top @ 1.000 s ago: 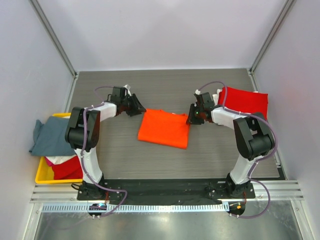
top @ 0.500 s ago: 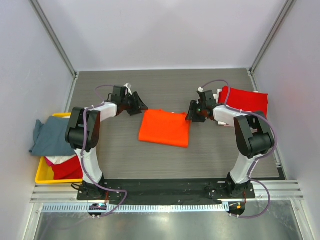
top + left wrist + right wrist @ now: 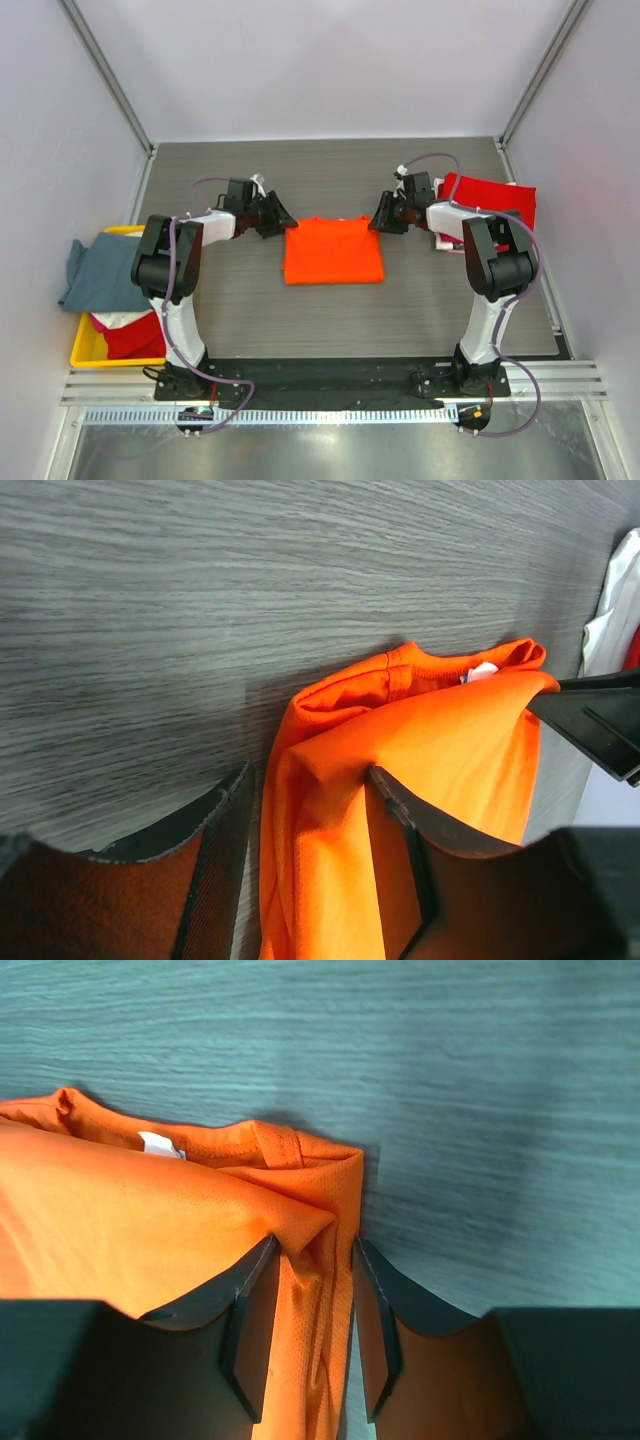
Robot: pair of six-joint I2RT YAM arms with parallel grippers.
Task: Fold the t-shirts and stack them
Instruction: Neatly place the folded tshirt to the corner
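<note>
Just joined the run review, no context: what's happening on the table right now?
Both arms are on one folded orange t-shirt in the middle. The right gripper is closing on its far right corner. The left gripper straddles the far left corner, grip unclear. A folded red t-shirt lies off to the right, and a grey-blue t-shirt drapes over the yellow bin on the left.

Your white-shelled left arm [image 3: 178, 320] and its twin right arm [image 3: 482, 325] both have chunky black joints, with thin purple-grey cables [image 3: 428, 157] looping off them. The black two-finger left claw [image 3: 310, 800] and right claw [image 3: 312, 1280] have flat angular fingers, orangey-brown on the inner faces.
</note>
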